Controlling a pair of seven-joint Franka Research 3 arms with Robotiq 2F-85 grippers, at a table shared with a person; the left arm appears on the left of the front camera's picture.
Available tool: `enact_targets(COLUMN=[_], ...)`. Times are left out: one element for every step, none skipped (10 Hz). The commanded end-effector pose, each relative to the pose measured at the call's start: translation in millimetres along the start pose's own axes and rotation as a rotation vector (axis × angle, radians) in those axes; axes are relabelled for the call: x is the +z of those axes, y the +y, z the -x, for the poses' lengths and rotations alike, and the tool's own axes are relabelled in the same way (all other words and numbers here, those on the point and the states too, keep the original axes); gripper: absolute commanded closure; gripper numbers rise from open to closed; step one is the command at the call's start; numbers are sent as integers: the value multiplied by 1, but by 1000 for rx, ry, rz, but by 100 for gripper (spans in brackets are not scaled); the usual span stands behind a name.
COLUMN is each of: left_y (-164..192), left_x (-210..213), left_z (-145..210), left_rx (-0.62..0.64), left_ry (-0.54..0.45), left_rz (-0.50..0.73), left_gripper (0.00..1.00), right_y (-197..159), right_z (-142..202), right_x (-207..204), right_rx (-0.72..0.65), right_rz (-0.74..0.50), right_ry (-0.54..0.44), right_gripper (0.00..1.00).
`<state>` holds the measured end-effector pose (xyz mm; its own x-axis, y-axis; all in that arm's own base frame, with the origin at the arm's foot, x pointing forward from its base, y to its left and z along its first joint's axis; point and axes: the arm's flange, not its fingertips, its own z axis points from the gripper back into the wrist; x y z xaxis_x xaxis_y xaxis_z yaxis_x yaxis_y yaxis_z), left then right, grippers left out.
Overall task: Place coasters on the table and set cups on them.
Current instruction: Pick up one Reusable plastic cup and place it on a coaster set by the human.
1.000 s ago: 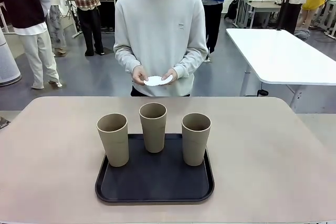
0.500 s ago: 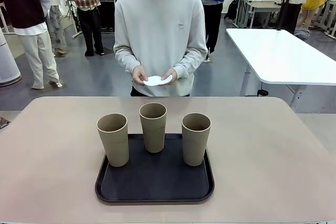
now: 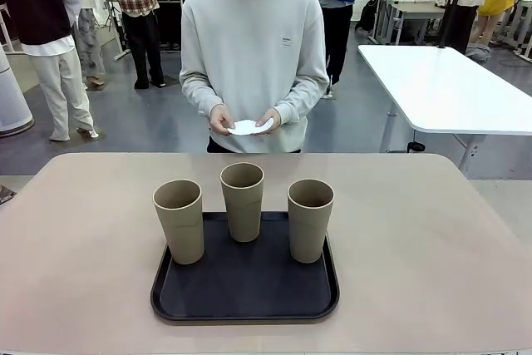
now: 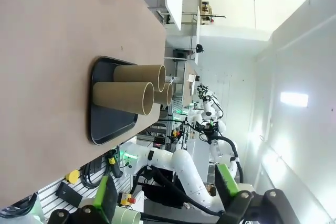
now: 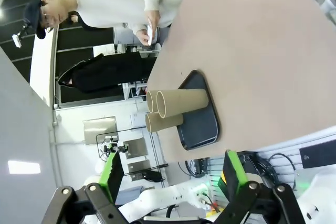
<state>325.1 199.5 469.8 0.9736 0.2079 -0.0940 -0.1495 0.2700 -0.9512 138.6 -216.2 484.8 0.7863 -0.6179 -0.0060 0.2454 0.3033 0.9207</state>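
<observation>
Three tan cups stand upright on a black tray [image 3: 245,288] in the middle of the beige table [image 3: 432,239]: one at the left [image 3: 178,222], one at the back [image 3: 243,202], one at the right [image 3: 310,220]. At the far side a person holds the white coasters [image 3: 248,128] in both hands at waist height, off the table. In the left wrist view my left gripper [image 4: 165,184] is open and well away from the cups [image 4: 123,97]. In the right wrist view my right gripper [image 5: 173,177] is also open, with the cups [image 5: 184,100] and the coasters [image 5: 149,31] far off.
Wide bare tabletop lies to the left, right and far side of the tray. A white rectangular table [image 3: 449,89] stands behind at the right. Other people stand in the background.
</observation>
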Motion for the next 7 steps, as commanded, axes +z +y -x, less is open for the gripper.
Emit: enact_targets(left_y=[1,-1,-7,-2,-2,-2,-2], left_x=[-4,-5,-7,-5,-5,-5,-5], left_z=[-1,1,6,-3,-3,-3,-3], left_rx=[-14,-21,-45,-5,-5,-5,-5], left_ry=[-3,-8,-1,6,6,6,6], left_rz=[-30,-47,-74,-14,-14,-14,-14], left_gripper=[0,0,0,0,0,0,0], right_y=[-7,-6,-6,-6,-6,-6,-6], right_z=[-4,-4,-2,-2,-2,-2,-2], right_x=[4,2,-1,-1,-1,-1,-1], right_rx=[-3,4,-10,-10,-10,-10,-10], right_rz=[-17,-39,-3,-3,-3,-3,-3], right_ry=[29,40,10,10,10,10,10], right_gripper=[0,0,0,0,0,0,0])
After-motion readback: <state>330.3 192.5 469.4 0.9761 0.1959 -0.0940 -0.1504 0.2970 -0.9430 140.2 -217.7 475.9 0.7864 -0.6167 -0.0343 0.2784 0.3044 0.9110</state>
